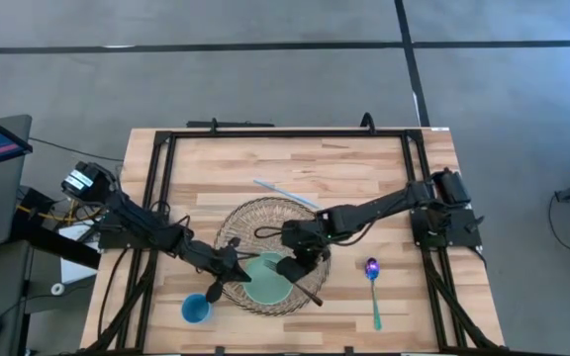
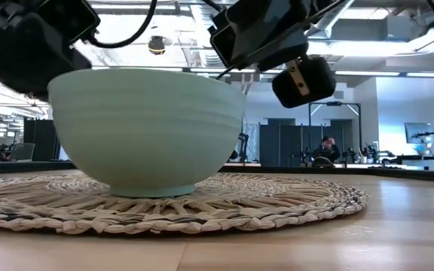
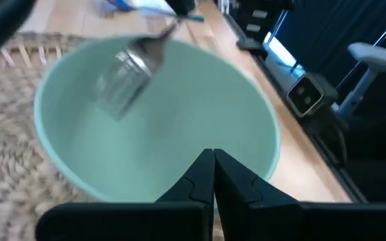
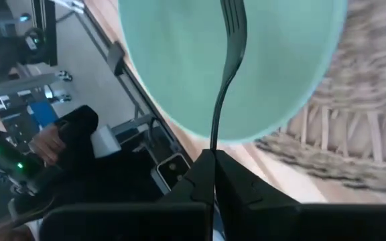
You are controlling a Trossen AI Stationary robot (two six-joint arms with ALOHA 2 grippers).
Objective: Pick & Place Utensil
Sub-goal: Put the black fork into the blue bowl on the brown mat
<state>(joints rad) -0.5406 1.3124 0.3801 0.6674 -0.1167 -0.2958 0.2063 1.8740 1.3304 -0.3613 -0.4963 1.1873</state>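
Note:
A mint-green bowl [image 1: 265, 281] [image 2: 145, 128] stands by its foot on a round woven mat [image 1: 265, 220]. My right gripper [image 1: 296, 268] [image 4: 213, 159] reaches in from the table's right and is shut on a dark metal fork [image 4: 224, 80]. The fork's tines hang over the bowl's hollow [image 3: 122, 80]. My left gripper [image 1: 228, 272] [image 3: 213, 164] is shut and hovers over the bowl's left rim, holding nothing. The low view shows the fork's handle above the bowl's rim. My right gripper pinches the fork's handle [image 4: 213, 142] between its two fingers. The fork lies across the fingers. It is lifted clear, and its tines [image 4: 233, 15] reach out above the bowl's inside.
A blue cup [image 1: 196, 310] stands near the table's near edge, left of the mat. A spoon with a purple bowl and a teal handle [image 1: 373, 289] lies right of the mat. A pale utensil [image 1: 283, 192] lies at the mat's far edge. A black frame [image 1: 285, 133] borders the table.

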